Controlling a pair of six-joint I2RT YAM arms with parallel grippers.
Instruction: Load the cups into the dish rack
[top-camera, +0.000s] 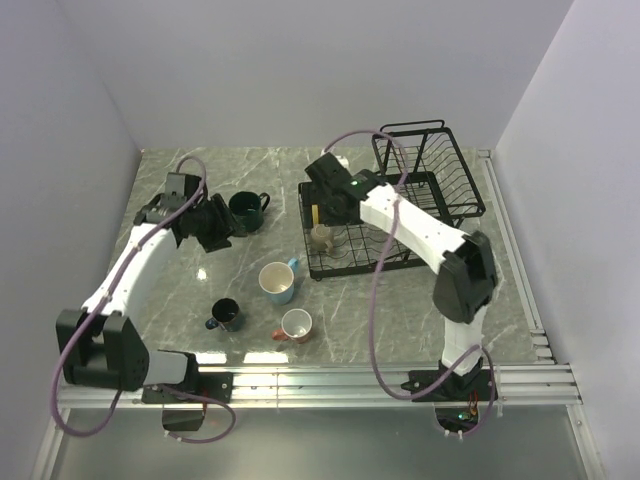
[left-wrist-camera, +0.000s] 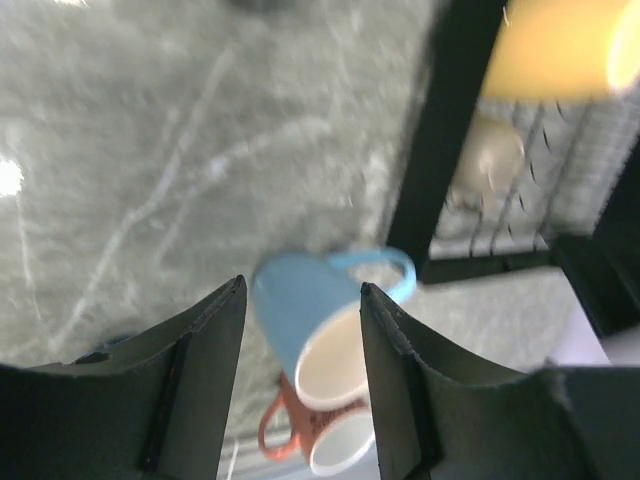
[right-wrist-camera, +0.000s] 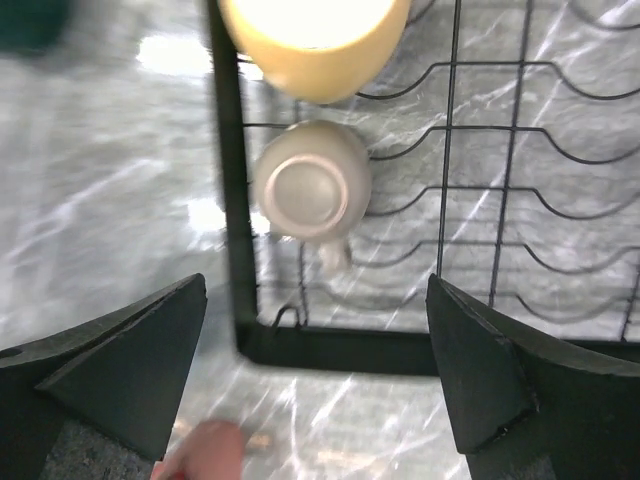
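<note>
The black wire dish rack (top-camera: 436, 172) stands at the back right. On its lower tray (right-wrist-camera: 330, 350) the small olive-tan mug (top-camera: 321, 237) sits upside down (right-wrist-camera: 312, 185) beside the yellow mug (right-wrist-camera: 315, 40). My right gripper (top-camera: 330, 205) hovers above them, open and empty (right-wrist-camera: 316, 290). My left gripper (top-camera: 215, 225) is open and empty (left-wrist-camera: 300, 290), next to the dark green mug (top-camera: 248, 208). The light blue mug (top-camera: 278, 282), the dark navy mug (top-camera: 224, 315) and the salmon-pink mug (top-camera: 295, 325) stand on the table. The light blue (left-wrist-camera: 310, 330) and salmon-pink (left-wrist-camera: 330, 440) mugs show beyond my left fingers.
White walls close in the table on the left, back and right. A metal rail (top-camera: 380, 380) runs along the near edge by the arm bases. The rack's raised upper basket holds nothing that I can see.
</note>
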